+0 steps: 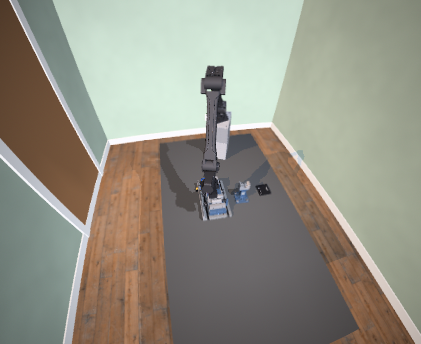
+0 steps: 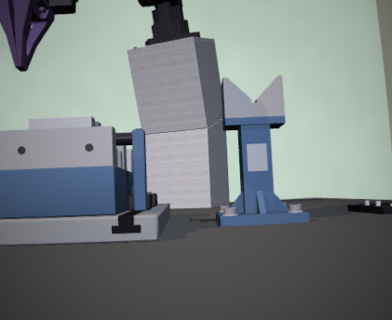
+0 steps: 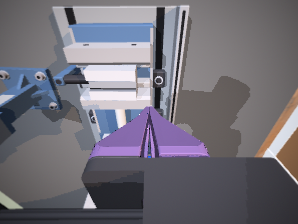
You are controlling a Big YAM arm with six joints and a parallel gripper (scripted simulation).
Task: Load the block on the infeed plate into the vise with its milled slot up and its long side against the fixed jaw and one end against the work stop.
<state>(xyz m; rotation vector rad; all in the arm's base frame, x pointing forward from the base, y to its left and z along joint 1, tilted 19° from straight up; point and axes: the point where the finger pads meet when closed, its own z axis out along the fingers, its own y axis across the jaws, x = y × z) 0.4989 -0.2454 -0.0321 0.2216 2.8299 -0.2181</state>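
Observation:
The part, a pale block point(image 3: 111, 73) point(image 2: 61, 123), lies between the vise jaws, its long side along the fixed jaw point(image 3: 107, 54) point(image 2: 57, 149). Any gap there is too narrow to judge. Its left end in the wrist view is at the tip of the work stop point(image 3: 75, 79) point(image 2: 124, 139); contact is not certain. I cannot make out the slot clearly. The moving jaw point(image 3: 112, 103) stands on the near side, on the cylinder's rod point(image 3: 121, 119). The low bars are mostly hidden. My purple gripper point(image 3: 149, 109) point(image 2: 22, 70) is shut and empty, above the vise and clear of the part.
The blue V-block stand point(image 2: 255, 153) point(image 1: 241, 194) stands beside the vise, its V empty. The black infeed plate point(image 2: 378, 208) point(image 1: 263, 189) lies beyond it, with small pale pegs and no block on it. The blue stop bracket point(image 2: 140, 169) rises at the vise's side.

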